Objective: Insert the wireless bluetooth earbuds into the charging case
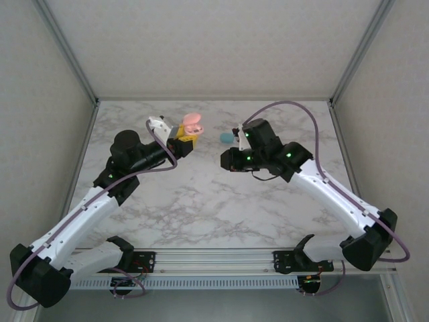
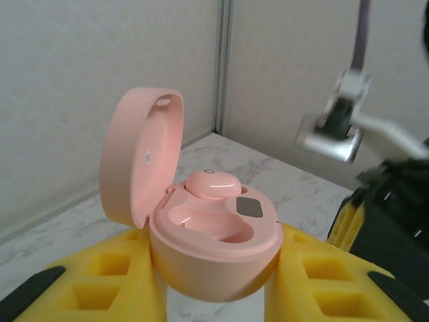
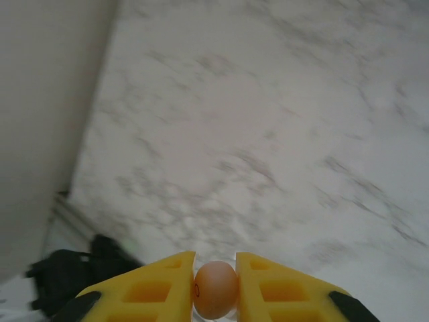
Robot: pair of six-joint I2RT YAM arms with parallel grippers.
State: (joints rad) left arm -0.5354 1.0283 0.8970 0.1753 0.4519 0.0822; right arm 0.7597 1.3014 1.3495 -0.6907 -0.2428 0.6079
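Note:
An open orange-pink charging case [image 2: 214,261] sits between the yellow fingers [image 2: 100,282] of my left gripper [image 2: 214,290], which is shut on its body. Its lid [image 2: 137,157] stands up on the left. One orange-pink earbud [image 2: 213,182] lies in the far socket, and the near socket [image 2: 211,225] is bare. In the top view the case [image 1: 193,124] is held above the table's back middle by the left gripper [image 1: 182,142]. My right gripper [image 3: 215,288] is shut on a second orange-pink earbud [image 3: 215,290] above bare marble. From above, the right gripper [image 1: 228,159] is right of the case, apart from it.
A small teal object [image 1: 226,137] lies on the marble table [image 1: 201,208] between the two grippers, toward the back. Enclosure walls close in the left, back and right. The right arm [image 2: 395,228] looms at the right of the left wrist view.

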